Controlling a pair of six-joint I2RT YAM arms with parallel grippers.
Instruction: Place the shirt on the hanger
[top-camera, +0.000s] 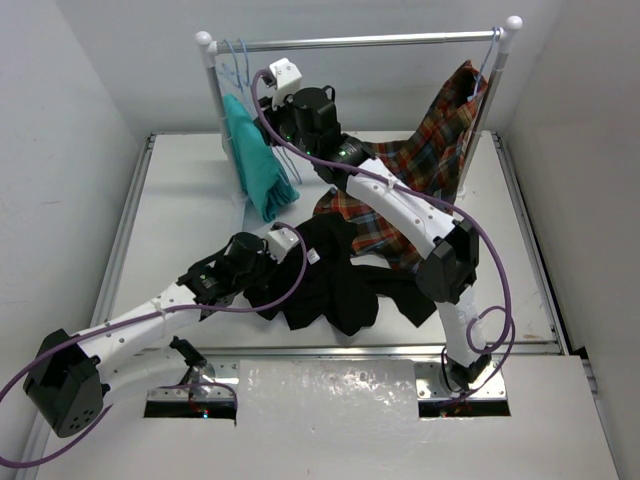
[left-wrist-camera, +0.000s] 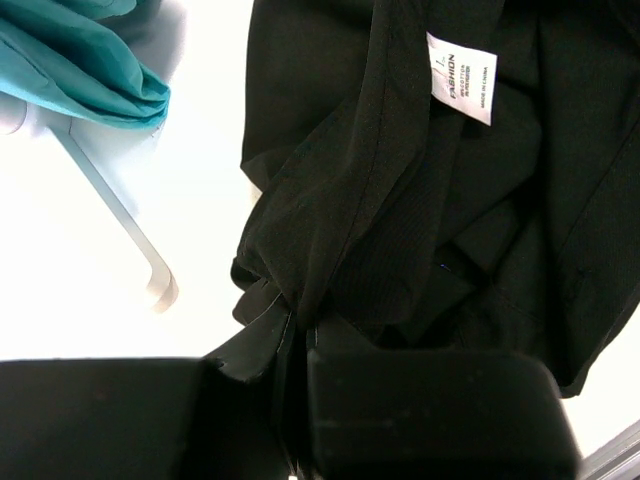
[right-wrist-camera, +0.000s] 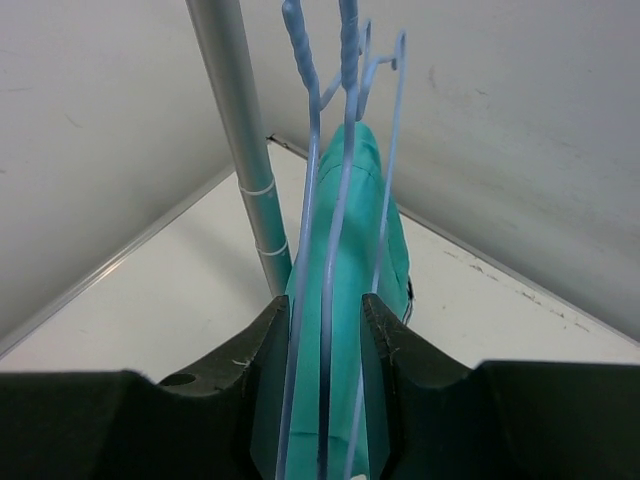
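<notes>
Hanger pickup: left tool (left-wrist-camera: 298, 335) clenches floppy black fabric shirt (left-wrist-camera: 400, 200); right tool (right-wrist-camera: 322, 305) straddles thin pale-blue wire hangers (right-wrist-camera: 340, 150) under silver rail (top-camera: 360, 41), grip unclear. Next, unhook one.

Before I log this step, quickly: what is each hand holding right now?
Left hand: closed on the shirt.
Right hand: fingers either side of the hanger wires; whether it is clamped cannot be told.

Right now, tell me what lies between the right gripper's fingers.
Thin pale-blue hanger wires run up between the right gripper fingers, which stand apart around them, with the teal garment hanging just behind. The right wrist view shows this.
</notes>
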